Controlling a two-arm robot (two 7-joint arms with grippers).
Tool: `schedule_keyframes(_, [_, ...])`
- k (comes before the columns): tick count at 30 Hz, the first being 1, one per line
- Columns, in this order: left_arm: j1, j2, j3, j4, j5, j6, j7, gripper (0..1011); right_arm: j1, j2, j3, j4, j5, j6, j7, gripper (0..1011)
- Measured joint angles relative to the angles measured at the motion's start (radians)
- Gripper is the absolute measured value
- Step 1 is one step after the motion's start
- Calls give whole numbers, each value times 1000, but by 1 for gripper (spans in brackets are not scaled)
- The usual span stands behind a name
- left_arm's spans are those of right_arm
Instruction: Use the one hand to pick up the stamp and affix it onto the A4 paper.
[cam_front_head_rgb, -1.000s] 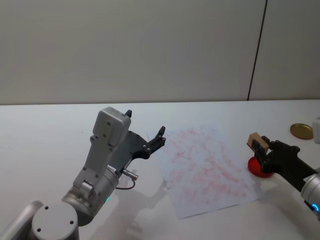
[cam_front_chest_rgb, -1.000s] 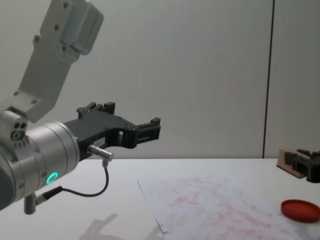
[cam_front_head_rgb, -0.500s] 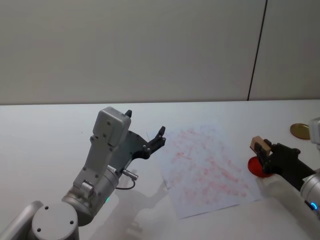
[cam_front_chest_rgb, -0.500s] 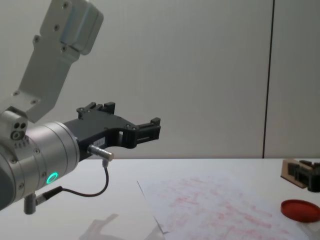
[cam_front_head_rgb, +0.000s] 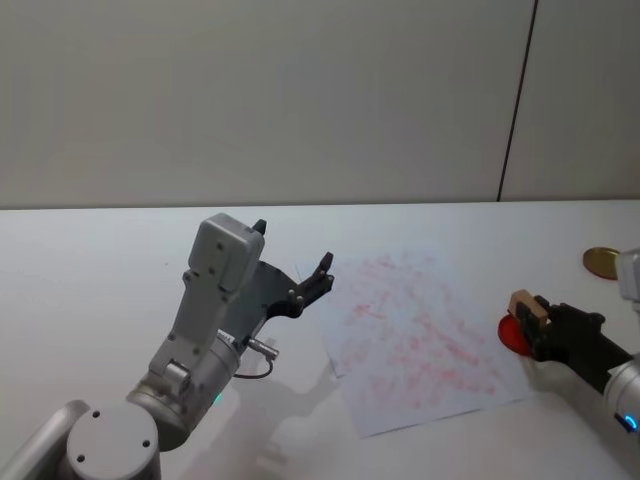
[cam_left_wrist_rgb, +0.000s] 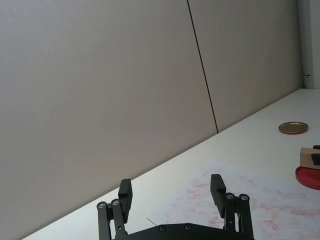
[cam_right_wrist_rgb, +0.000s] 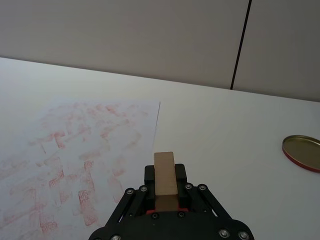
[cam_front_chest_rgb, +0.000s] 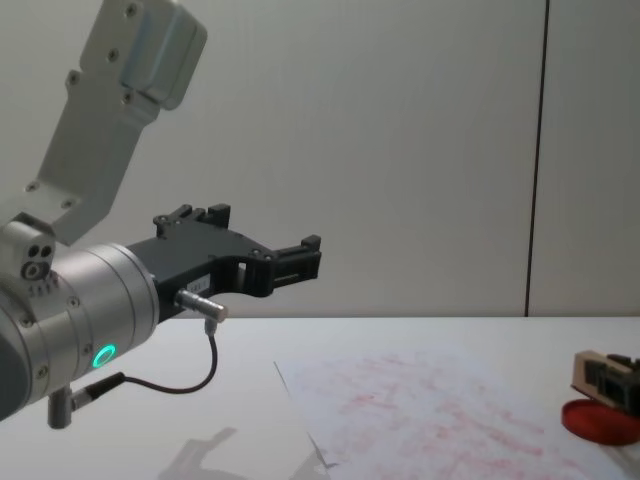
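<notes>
- The right hand is gripping the stamp between its black fingers, low at the right side of the table.
- In the right wrist view, the stamp is standing upright in that hand, its tan top poking above the fingers.
- The stamp is sitting right over the round red ink pad; whether it is touching the pad cannot be told.
- The ink pad is lying just beside the right edge of the A4 paper, which is lying flat on the table, covered in faint red marks.
- A gold lid is resting farther back on the right.
- The left hand is hanging in the air above the table, left of the paper, fingers spread and holding nothing.
</notes>
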Motion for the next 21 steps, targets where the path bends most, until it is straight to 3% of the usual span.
schedule_keyframes(21, [0, 0, 0, 0, 0, 0, 0, 993, 9, -1, 1, 41, -10, 2, 2, 222])
